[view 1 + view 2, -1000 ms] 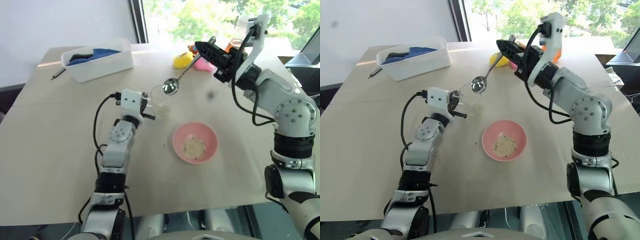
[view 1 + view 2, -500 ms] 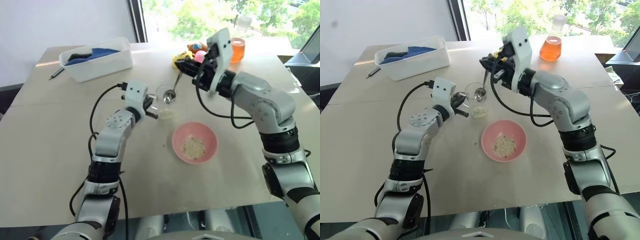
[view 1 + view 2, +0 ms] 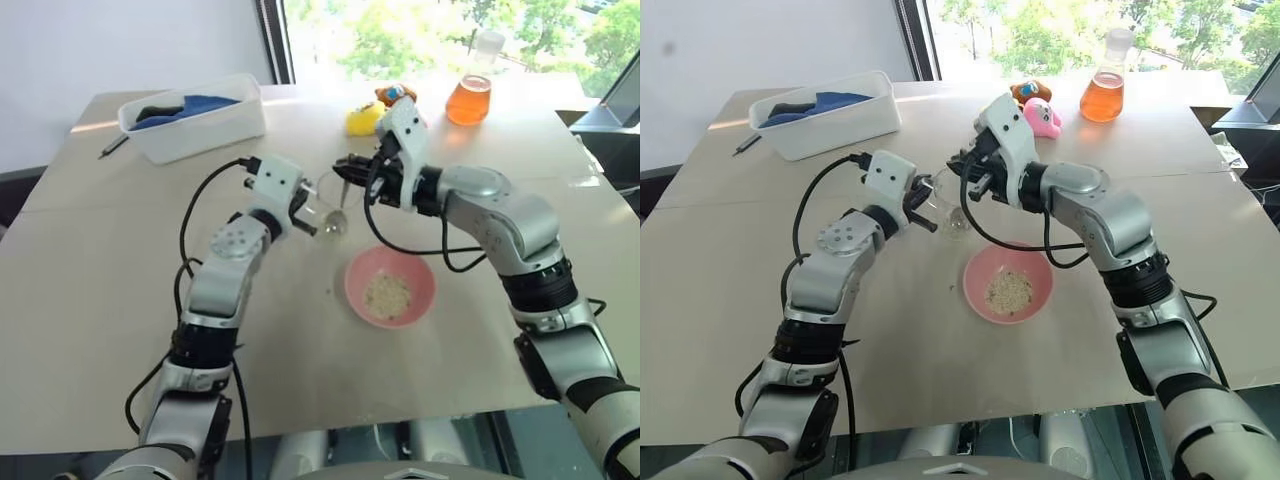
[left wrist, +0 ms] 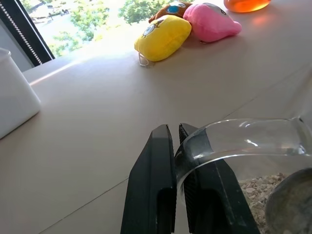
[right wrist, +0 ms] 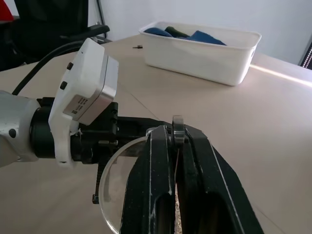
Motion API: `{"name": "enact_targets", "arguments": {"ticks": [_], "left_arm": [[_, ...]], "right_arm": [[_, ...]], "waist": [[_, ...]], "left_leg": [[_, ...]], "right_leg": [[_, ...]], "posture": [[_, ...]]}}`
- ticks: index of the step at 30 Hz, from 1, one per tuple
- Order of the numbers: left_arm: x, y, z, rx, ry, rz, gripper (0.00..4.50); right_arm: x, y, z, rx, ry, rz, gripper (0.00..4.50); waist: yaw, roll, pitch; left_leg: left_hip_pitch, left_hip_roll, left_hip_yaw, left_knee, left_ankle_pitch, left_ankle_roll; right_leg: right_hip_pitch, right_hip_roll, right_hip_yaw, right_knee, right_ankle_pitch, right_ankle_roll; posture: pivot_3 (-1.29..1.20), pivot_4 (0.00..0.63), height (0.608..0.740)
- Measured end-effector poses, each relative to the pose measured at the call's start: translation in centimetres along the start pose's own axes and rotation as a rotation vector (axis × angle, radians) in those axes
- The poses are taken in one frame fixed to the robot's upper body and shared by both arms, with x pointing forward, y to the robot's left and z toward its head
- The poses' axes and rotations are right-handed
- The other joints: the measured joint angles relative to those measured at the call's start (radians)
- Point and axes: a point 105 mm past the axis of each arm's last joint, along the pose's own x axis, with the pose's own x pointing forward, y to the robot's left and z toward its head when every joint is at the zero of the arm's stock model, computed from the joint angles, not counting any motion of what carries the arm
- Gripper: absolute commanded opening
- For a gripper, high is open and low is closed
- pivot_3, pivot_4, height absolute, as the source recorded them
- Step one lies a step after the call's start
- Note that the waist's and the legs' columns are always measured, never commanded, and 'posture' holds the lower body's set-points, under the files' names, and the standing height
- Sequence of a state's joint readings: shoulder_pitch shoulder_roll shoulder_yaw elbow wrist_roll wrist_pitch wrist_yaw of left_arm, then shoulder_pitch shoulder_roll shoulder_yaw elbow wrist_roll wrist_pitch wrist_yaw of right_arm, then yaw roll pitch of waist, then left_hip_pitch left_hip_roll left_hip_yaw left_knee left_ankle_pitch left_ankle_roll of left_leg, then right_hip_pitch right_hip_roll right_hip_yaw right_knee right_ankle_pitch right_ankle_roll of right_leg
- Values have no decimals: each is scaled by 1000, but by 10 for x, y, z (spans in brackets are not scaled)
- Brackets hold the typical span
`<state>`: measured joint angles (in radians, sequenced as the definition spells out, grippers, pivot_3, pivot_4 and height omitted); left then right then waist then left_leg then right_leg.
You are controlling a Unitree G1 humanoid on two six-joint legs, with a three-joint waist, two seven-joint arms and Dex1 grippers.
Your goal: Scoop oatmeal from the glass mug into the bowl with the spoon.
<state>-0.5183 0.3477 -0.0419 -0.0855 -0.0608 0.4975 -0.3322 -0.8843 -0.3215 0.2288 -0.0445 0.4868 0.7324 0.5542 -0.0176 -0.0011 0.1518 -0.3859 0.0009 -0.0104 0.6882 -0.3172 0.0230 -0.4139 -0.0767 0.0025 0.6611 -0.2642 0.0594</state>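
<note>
My left gripper [image 3: 304, 218] is shut on the handle side of the glass mug [image 3: 328, 214], which it holds tilted toward my right arm. Pale oatmeal [image 4: 253, 189] lies in the bottom of the mug. Just above the mug's mouth, my right gripper [image 3: 346, 172] is shut on the thin handle of the spoon [image 5: 177, 127]. The spoon's head [image 4: 288, 204] is down inside the mug at the oatmeal. The pink bowl [image 3: 420, 268] sits on the table just in front of and to the right of the mug, with a small heap of oatmeal [image 3: 387, 293] in it.
A white tub [image 3: 200, 130] with blue cloth stands at the back left, with a dark stick [image 3: 115, 147] beside it. Yellow [image 3: 364, 120] and pink [image 3: 1043, 117] plush toys and a flask of orange liquid [image 3: 469, 97] stand at the back. The table's front edge [image 3: 330, 425] is near.
My right gripper swung down and to the left with the spoon, from high over the back of the table to the mug, and the spoon head went into it. The left gripper tipped the mug slightly.
</note>
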Motion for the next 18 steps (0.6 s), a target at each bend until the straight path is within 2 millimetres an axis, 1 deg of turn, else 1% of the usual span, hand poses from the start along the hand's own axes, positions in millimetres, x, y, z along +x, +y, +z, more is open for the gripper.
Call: {"name": "enact_targets", "arguments": {"ticks": [3, 5, 7, 8, 10, 15, 18], "left_arm": [[-1, -3, -3, -2, -3, -10, 133], [-1, -3, -1, 3, -14, -16, 133], [-1, -4, 0, 5, -20, -17, 133], [-1, -4, 1, 7, -28, -22, 133], [0, -5, -2, 7, -26, -25, 133], [-2, -6, -3, 12, -43, -30, 133], [-3, -7, -4, 13, -50, -30, 133]], "right_arm": [[1, 0, -5, 14, 8, -11, 0], [3, -1, -6, 73, -3, -31, 0], [3, -4, -9, 167, -8, -60, 0], [1, -9, -12, 274, -11, -89, 0], [-4, -16, -15, 390, -16, -129, 0], [-12, -25, -11, 490, -35, -171, 0], [-16, -30, -1, 508, -59, -184, 0]], "waist": [[-1, 0, 0], [-1, 0, 0], [-1, 0, 0], [-1, 0, 0], [0, 0, 0], [-2, 0, 0], [-4, 0, 0]], "left_leg": [[0, 0, 0, 0, 0, 0], [0, 0, 0, 0, 0, 0], [0, 1, 0, 0, 0, -1], [0, 1, 0, 0, 0, -1], [-1, 0, 0, 0, 0, -1], [-1, 0, 0, 0, 0, -1], [0, 0, 0, 0, 0, -1]], "right_leg": [[-1, 0, 0, 0, 0, 0], [-1, 0, 0, 1, 0, 0], [-1, 0, 0, 1, 0, 0], [-1, 0, 0, 1, 0, 0], [-1, 0, 0, 1, 0, 0], [-1, 0, 0, 1, 0, 0], [-1, 1, 0, 1, 0, 0]], "posture": [[0, 150, 740], [0, 150, 740], [0, 150, 740], [0, 150, 740], [0, 150, 740], [0, 150, 740], [0, 150, 740]]}}
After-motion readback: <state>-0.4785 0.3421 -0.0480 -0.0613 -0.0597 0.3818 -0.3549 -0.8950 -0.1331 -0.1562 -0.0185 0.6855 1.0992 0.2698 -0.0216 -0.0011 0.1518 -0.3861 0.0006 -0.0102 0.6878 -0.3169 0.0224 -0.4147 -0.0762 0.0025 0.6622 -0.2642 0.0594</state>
